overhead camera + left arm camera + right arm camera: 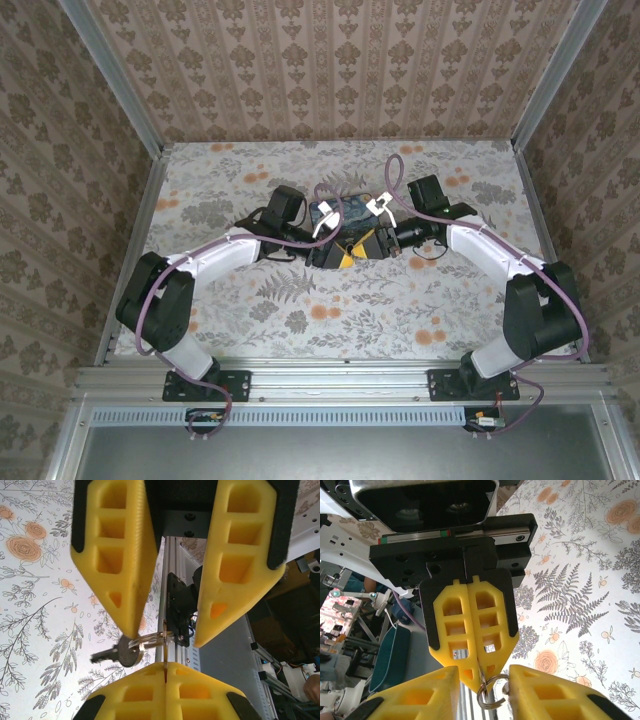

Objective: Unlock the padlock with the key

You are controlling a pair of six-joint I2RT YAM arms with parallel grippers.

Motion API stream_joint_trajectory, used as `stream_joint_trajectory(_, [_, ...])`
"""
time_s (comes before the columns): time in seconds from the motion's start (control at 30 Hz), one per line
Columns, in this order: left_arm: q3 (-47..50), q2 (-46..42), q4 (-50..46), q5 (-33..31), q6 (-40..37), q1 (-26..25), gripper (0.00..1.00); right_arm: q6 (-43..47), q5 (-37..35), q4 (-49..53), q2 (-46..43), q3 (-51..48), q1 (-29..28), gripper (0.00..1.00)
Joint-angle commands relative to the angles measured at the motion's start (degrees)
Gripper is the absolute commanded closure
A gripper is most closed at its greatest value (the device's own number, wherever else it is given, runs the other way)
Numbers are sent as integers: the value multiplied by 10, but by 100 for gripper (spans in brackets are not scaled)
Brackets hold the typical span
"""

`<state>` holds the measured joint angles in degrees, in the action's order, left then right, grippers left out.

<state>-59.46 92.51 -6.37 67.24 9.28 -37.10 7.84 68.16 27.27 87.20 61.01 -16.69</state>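
My left gripper (165, 664) is shut on the key (165, 669), a thin metal blade seen edge-on between its yellow fingers. A small ring (150, 640) hangs from that key and carries a second key with a dark head (122, 653). My right gripper (485, 680) is open, with one finger on each side of the ring (490, 695); nothing is clamped. In the top view the two grippers meet tip to tip (345, 252) just in front of the blue-and-yellow box (328, 213). The padlock is hidden.
The floral tablecloth (330, 300) spreads on all sides of the arms. An aluminium rail (172, 570) runs along the near table edge, with a black bracket (180, 610) on it. Wallpapered walls enclose the table at the left, back and right.
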Motion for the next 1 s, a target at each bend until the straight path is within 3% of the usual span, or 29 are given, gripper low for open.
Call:
stream_joint_trajectory(0.0, [-9,-19,-6,6,-15,-1,100,16,24,12,7,-3,-4,75])
stream_joint_trajectory(0.3, [-8,-22,-4,10,-15,11,100,39,33,51,7,-9,-4,92])
stream_joint_trajectory(0.37, [-9,-22,-5,10,-15,13,100,21,34,37,6,-16,-4,97])
stream_joint_trajectory(0.57, [15,-31,59,-2,37,38,100,-96,29,-104,-22,-74,-8,100])
stream_joint_trajectory(0.6, [21,-33,74,-6,51,43,98,-117,15,-120,-28,-84,-9,100])
stream_joint_trajectory(0.77, [58,-38,189,-19,143,73,62,-302,-66,-288,-47,-150,-8,100])
stream_joint_trajectory(0.83, [63,-39,205,-26,159,75,60,-382,-85,-363,-47,-169,-8,100])
stream_joint_trajectory(0.97, [82,-49,215,-65,182,74,58,-488,-152,-418,-48,-176,-8,100])
